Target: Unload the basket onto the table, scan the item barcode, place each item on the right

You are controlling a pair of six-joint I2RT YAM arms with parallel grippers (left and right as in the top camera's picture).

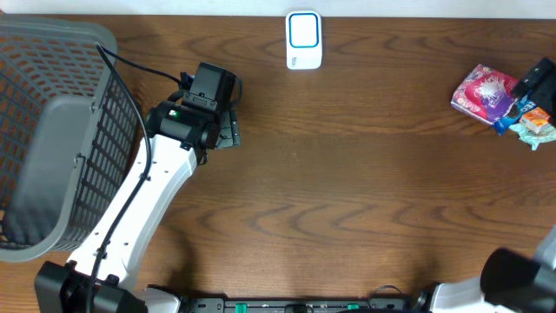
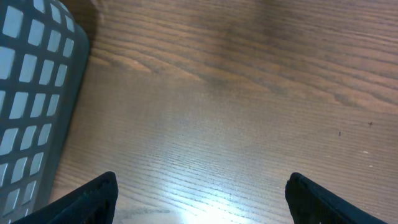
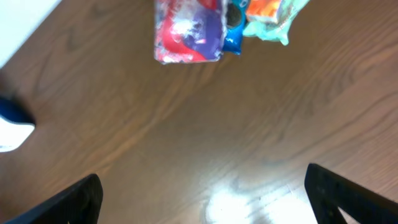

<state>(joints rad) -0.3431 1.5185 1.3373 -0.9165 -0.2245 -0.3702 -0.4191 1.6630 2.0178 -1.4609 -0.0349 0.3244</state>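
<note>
Hovering over bare wood, the right gripper (image 3: pixel 202 177) has its jaws spread wide with nothing between them: released, empty-handed. Just ahead of it lies the pink and purple packet (image 3: pixel 186 34), flat on the table (image 3: pixel 205 124) and clear of both fingers (image 3: pixel 74 199). Tucked against that packet's right corner is a small blue item (image 3: pixel 231 37), and pressed up beside that is an orange and teal packet (image 3: pixel 273 12), partly cut off by the top of the wrist view. So the goods sit in one little cluster in front of the right gripper, none of them grasped. Over to the left gripper (image 2: pixel 202 180): jaws just as wide, clutching nothing, only wood grain beneath. The grey lattice basket (image 2: pixel 31 93) stands close on its left side, apart from the fingers. Off to this gripper's right, well apart from it, the white barcode scanner (image 1: pixel 304 39) with its blue face rests by the table's far edge, between the two grippers and well away from the packets.
</note>
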